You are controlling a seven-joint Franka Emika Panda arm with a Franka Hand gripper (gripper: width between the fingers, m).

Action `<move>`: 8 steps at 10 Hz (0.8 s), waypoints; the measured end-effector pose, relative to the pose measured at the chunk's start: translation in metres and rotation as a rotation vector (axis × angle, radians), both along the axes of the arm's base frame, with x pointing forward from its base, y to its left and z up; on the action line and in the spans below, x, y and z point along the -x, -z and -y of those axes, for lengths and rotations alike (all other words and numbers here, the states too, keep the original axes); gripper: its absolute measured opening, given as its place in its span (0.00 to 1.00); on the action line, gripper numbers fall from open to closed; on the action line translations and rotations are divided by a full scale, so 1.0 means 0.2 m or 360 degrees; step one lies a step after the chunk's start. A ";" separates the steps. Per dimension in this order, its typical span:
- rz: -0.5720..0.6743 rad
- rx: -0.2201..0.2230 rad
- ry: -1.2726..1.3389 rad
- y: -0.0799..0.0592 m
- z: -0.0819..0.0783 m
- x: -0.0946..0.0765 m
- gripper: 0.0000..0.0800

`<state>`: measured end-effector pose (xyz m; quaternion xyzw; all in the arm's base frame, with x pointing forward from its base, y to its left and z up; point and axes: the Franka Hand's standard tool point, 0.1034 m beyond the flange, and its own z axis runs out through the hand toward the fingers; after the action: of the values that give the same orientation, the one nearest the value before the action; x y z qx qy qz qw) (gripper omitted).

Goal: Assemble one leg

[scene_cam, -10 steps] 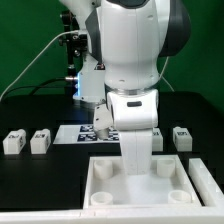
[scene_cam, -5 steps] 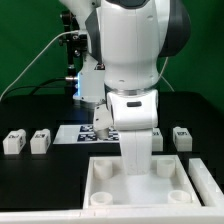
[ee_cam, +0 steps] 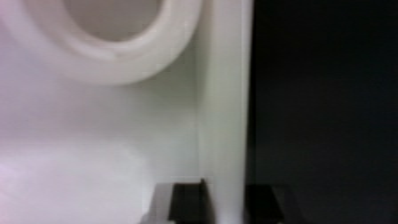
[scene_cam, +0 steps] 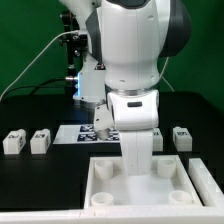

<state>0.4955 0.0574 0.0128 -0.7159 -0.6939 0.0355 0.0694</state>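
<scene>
Legs: far-left leg (scene_cam: 12, 143) and second leg (scene_cam: 40, 141) stand side by side on the worktop (scene_cam: 30, 115) at the exterior view's left. The right leg (scene_cam: 181, 136) is at its right. All are loose and apart from the tray (scene_cam: 105, 160).
Gripper: the gripper (ee_cam: 226, 205) is low at the tray's wall, holding no leg.
Jaws: dark tips flank the wall; they are clamped on it.
Handling (judged): a leg is light, stiff, smooth plastic that may slip. Pinch the flat sides at mid-height.

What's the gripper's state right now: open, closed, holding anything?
Gripper: nearly closed; its fingertips flank the tray wall and are clamped on it.
</scene>
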 end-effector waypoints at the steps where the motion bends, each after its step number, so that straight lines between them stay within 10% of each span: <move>1: -0.0018 0.0011 0.0065 0.00 -0.06 0.01 0.10; 6: -0.0043 0.0062 0.0057 0.00 -0.06 0.01 0.10; 8: -0.0044 0.0062 0.0058 0.00 -0.06 0.01 0.39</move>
<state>0.4932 0.0698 0.0134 -0.7289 -0.6790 0.0576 0.0657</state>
